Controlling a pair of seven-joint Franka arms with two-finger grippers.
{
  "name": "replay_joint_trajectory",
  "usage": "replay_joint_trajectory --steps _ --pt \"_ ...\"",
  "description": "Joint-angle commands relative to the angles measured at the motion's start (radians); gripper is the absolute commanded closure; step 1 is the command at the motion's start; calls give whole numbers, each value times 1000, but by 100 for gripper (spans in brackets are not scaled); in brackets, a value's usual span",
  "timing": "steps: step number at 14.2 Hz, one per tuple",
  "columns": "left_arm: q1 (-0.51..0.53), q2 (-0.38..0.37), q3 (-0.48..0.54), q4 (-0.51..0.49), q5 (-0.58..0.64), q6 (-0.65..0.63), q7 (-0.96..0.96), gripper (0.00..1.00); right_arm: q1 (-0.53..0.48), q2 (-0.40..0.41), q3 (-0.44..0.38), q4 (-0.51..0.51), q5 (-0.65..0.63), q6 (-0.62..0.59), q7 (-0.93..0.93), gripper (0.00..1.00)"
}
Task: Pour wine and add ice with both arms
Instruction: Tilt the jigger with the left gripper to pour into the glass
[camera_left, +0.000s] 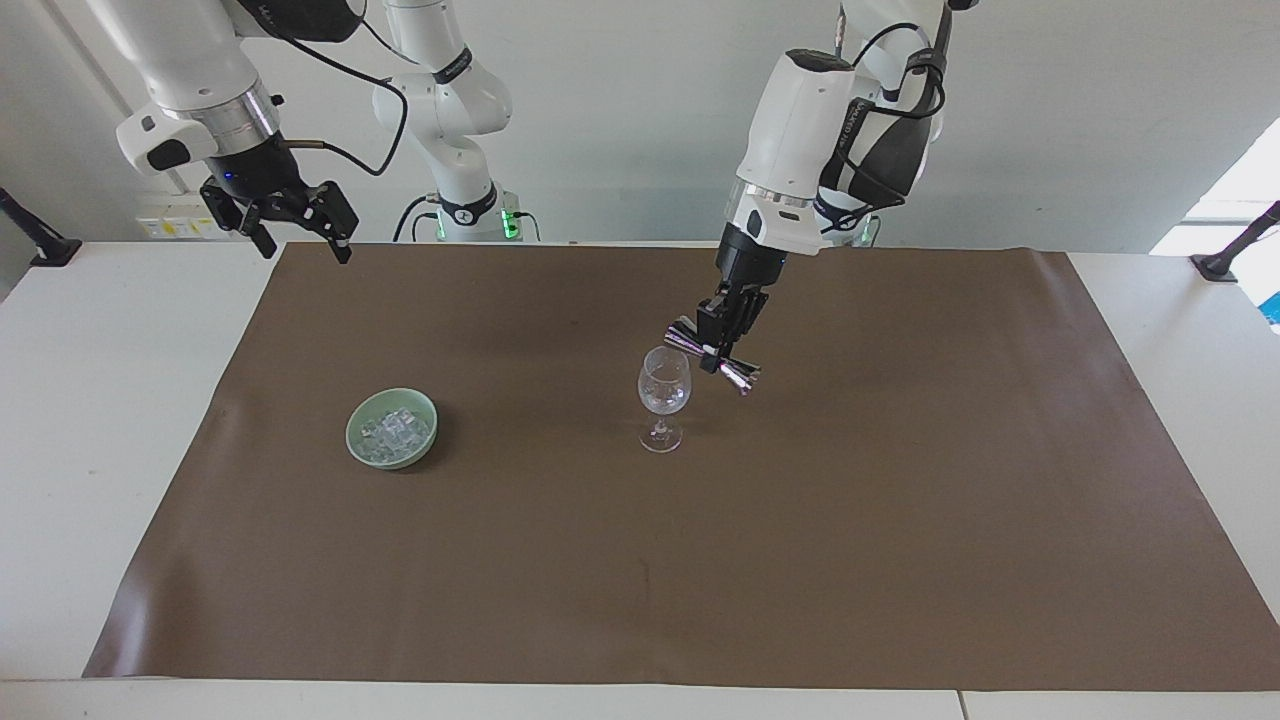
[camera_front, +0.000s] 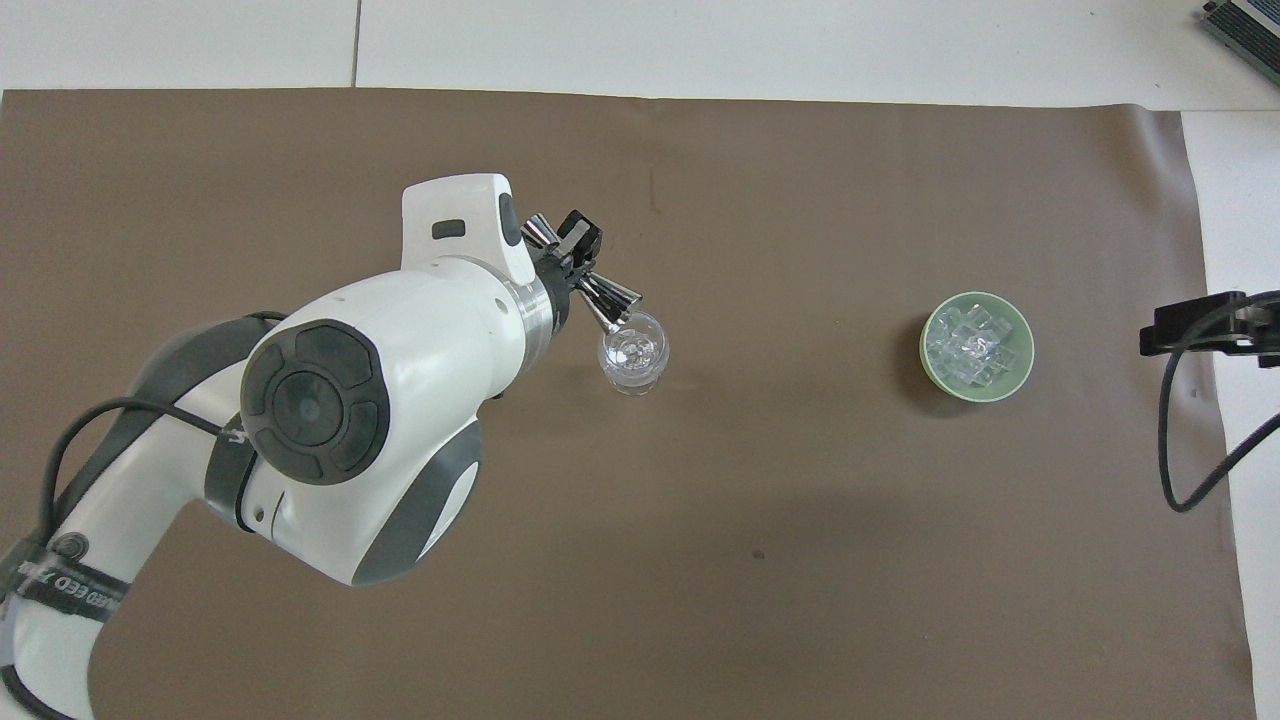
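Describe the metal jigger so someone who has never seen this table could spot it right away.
Start at the brown mat and find the clear stemmed wine glass near its middle. Tilted over that glass's rim, clamped in the left end effector, is the jigger. It is the only shiny dark metal hourglass shape there.

A clear stemmed glass (camera_left: 664, 385) stands upright on the brown mat (camera_left: 900, 500), just under the left gripper (camera_left: 714, 352), its rim close to it. A pale green bowl (camera_left: 349, 432) sits on the same mat, well apart from that gripper, toward the right arm's end. The mat covers most of a white table (camera_left: 100, 400). A black clamp (camera_left: 40, 243) sits at the table's corner near the right gripper (camera_left: 305, 248).
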Motion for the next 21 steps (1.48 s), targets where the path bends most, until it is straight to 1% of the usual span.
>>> replay_joint_trajectory --steps 1,4,8,10,14,16,21 --pt "-30 6 16 19 46 0 -25 100 -7 -23 6 -25 3 0 -17 0" --pt "-31 6 16 25 81 3 -23 100 -7 -23 6 -25 3 0 -17 0" --pt "-40 7 16 27 97 2 -23 100 -13 -23 2 -23 3 -20 -19 0" --pt "-40 7 14 27 164 3 -22 100 -21 -23 5 -23 4 -20 -20 0" --pt "-51 7 16 27 187 3 -23 100 -20 -23 0 -23 7 -14 -16 0" --pt "-53 7 14 27 233 3 -23 100 -13 -23 0 -23 7 -14 -10 0" --pt "-63 7 14 25 243 11 -23 100 -9 -22 0 -22 7 -6 -16 0"
